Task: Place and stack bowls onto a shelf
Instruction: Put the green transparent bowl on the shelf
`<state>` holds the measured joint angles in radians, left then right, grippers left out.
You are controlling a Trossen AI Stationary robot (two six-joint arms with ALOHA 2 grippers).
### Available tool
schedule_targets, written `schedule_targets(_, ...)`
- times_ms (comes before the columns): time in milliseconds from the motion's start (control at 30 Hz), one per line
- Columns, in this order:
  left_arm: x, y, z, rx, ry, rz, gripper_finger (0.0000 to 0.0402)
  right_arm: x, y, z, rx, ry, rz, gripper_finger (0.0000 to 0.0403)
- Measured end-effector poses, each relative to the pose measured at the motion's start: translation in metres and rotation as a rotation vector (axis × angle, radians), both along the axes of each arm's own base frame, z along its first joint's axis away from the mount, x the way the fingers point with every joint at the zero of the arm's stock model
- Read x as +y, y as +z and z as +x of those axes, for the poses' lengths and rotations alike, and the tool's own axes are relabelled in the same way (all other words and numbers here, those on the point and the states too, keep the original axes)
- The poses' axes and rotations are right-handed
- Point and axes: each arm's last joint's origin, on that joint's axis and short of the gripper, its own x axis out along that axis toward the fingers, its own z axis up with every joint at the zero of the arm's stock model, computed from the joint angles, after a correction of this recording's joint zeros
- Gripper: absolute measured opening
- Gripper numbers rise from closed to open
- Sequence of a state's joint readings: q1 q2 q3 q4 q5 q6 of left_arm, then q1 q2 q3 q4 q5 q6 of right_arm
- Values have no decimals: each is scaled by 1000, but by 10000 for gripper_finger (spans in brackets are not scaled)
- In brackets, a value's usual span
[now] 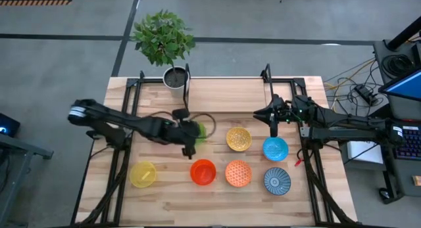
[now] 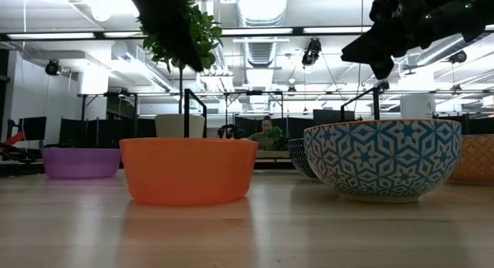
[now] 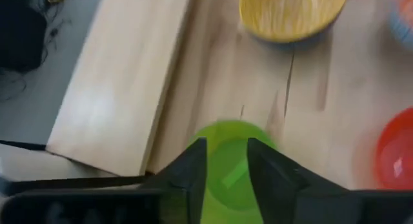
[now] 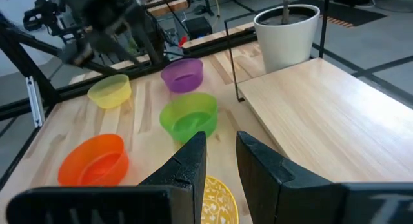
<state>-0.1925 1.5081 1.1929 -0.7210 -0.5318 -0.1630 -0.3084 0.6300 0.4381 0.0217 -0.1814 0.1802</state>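
On the wooden tabletop all bowls remain while the shelf is bare, so nothing is placed; the left end effector, fingers slightly apart, hovers above the green bowl, holding nothing.

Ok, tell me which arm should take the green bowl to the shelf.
Left. The left gripper is open right over the green bowl, fingers well above its rim. The right gripper hangs farther off, above the light blue bowl, and nothing is on the shelf yet.
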Motion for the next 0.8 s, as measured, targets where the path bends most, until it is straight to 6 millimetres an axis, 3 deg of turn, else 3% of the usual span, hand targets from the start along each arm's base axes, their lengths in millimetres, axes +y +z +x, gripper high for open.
schedule_targets(167,-5,-26,23,143,-63,33,162,0,-1,0,8,0,1,75)
schedule_targets(300,-4,-51,34,244,-122,-40,182,0,-1,0,10,0,2,75)
schedule_targets(500,5,-82,39,350,-126,-155,179,0,-1,0,10,0,2,75)
schedule_targets(800,12,-96,44,381,-117,-172,149,0,-1,0,11,2,-6,75)
